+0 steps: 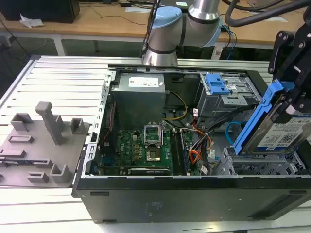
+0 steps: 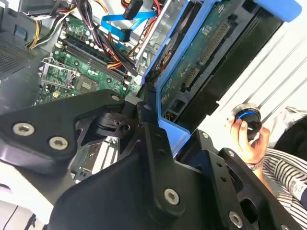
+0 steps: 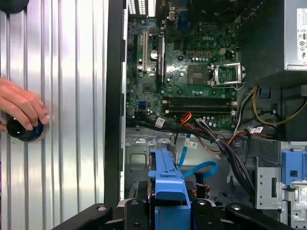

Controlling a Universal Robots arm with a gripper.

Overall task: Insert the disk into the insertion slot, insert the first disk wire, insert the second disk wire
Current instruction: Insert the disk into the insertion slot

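At the exterior view's right edge, the black gripper (image 1: pixel 291 99) has its fingers set around the silver hard drive in its bright blue plastic carrier (image 1: pixel 286 133). The drive is tilted, probably to lead its lower edge into the silver perforated drive cage (image 1: pixel 257 167) just below. A looping light blue cable (image 1: pixel 232 128) crowds the cage's left side.

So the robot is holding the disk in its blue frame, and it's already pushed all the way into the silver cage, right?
Not quite. The gripper does hold the disk in its blue frame, but the disk is not pushed into the cage. The exterior view shows it held tilted over the insertion slot, which is the silver cage, with most of it standing above the opening.
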